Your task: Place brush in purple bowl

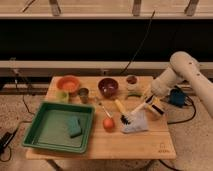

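The brush has a white handle (136,109) and a black bristle head (125,119). It slants down to the left from my gripper (149,103), which is shut on the upper end of the handle. The bristle head hangs low over the wooden table (150,142), at the left edge of a crumpled white cloth (137,125). The purple bowl (108,87) stands at the back middle of the table, left of and behind the gripper. My arm (182,67) reaches in from the right.
A green tray (45,131) holding a green sponge (75,126) fills the front left. An orange bowl (68,83), green cup (62,96), metal cup (83,93) and white cup (132,80) line the back. An orange ball (108,124) and a yellow object (119,106) lie near the brush.
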`<state>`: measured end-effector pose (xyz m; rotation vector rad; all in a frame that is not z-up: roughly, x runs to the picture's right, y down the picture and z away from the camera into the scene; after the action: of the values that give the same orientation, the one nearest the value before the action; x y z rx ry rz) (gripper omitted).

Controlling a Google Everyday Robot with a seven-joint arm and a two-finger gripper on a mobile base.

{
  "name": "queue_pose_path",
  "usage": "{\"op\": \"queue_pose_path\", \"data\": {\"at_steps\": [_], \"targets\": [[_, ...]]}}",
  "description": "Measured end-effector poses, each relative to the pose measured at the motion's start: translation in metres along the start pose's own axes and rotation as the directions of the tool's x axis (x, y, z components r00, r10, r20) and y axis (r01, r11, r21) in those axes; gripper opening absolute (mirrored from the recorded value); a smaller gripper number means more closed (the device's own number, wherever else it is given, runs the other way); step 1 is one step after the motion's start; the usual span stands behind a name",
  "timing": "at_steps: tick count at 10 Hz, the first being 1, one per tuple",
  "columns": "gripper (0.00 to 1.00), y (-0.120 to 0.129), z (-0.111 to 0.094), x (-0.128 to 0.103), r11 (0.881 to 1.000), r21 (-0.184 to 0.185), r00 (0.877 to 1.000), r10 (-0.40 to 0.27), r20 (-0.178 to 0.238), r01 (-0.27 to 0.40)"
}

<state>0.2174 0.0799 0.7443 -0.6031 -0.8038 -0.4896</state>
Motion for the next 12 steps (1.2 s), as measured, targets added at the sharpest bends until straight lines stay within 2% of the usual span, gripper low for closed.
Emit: {"op": "queue_pose_path", "data": {"at_steps": [2, 3, 5, 7, 9, 10, 12], "targets": [[0.00, 0.001, 0.000, 0.002, 1.000, 0.016, 1.000, 0.017, 0.008, -0.017], [0.00, 0.000, -0.001, 0.011, 0.995, 0.059, 0.997, 0.074, 0.011, -0.075], [0.00, -0.007, -0.002, 0.030, 0.979, 0.119, 0.986, 0.166, 0.016, -0.166], [0.00, -0.021, -0.002, 0.053, 0.947, 0.193, 0.966, 0.257, 0.024, -0.256], [0.00, -0.041, -0.007, 0.077, 0.914, 0.255, 0.947, 0.320, 0.020, -0.314], [0.00, -0.060, -0.011, 0.091, 0.890, 0.298, 0.934, 0.357, 0.016, -0.345], [0.00, -0.077, -0.024, 0.109, 0.835, 0.380, 0.902, 0.431, -0.005, -0.397]]}}
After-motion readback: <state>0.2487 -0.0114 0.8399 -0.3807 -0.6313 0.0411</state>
